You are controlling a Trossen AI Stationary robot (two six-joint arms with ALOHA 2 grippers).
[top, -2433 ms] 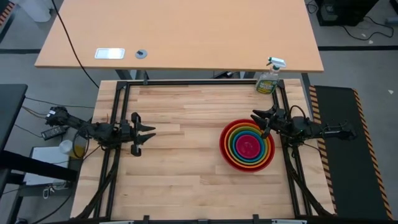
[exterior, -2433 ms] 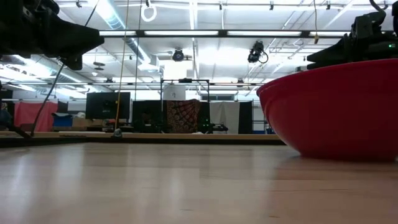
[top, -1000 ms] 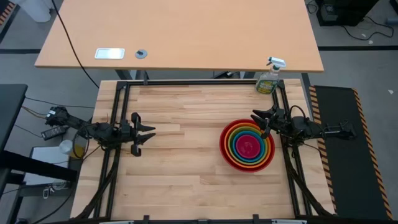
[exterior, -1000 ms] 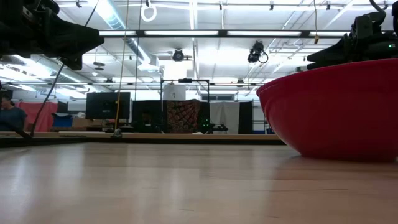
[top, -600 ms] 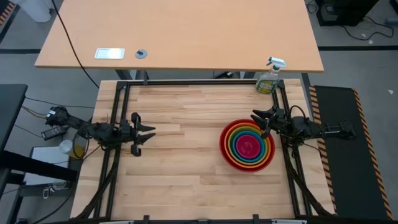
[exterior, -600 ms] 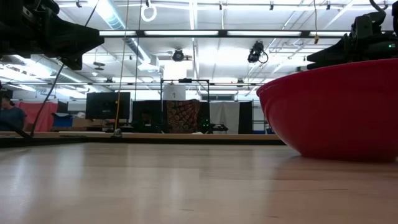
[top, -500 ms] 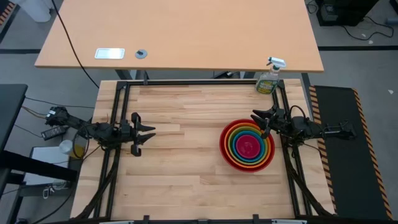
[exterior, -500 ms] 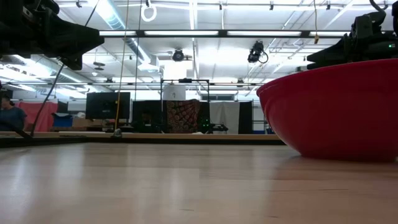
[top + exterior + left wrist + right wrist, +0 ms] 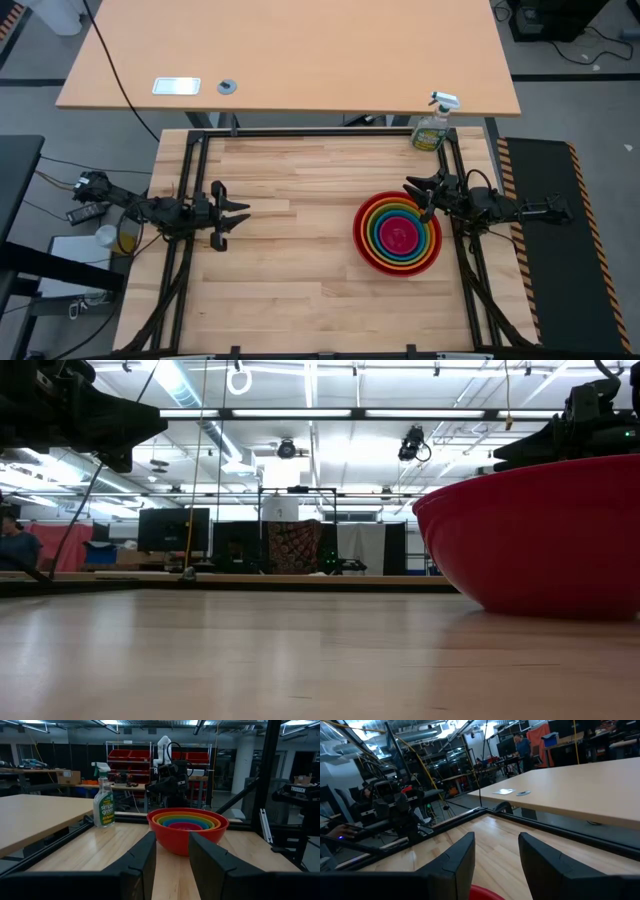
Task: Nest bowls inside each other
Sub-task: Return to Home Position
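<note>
The bowls (image 9: pixel 398 234) sit nested on the table's right half: red outermost, then orange, lime green, blue and pink at the centre. The stack's base rests on the wood (image 9: pixel 540 540); the left wrist view shows it ahead (image 9: pixel 187 827). My left gripper (image 9: pixel 240 214) hovers open at the table's left edge, far from the bowls. My right gripper (image 9: pixel 418 194) hovers open just beyond the stack's far right rim, touching nothing; a bit of red rim (image 9: pixel 482 892) shows below its fingers.
A green spray bottle (image 9: pixel 432 124) stands at the table's far right corner. A black frame (image 9: pixel 320 133) runs round the table. A larger tan table (image 9: pixel 290 55) lies behind. Bare wood spreads across the table's middle and near side.
</note>
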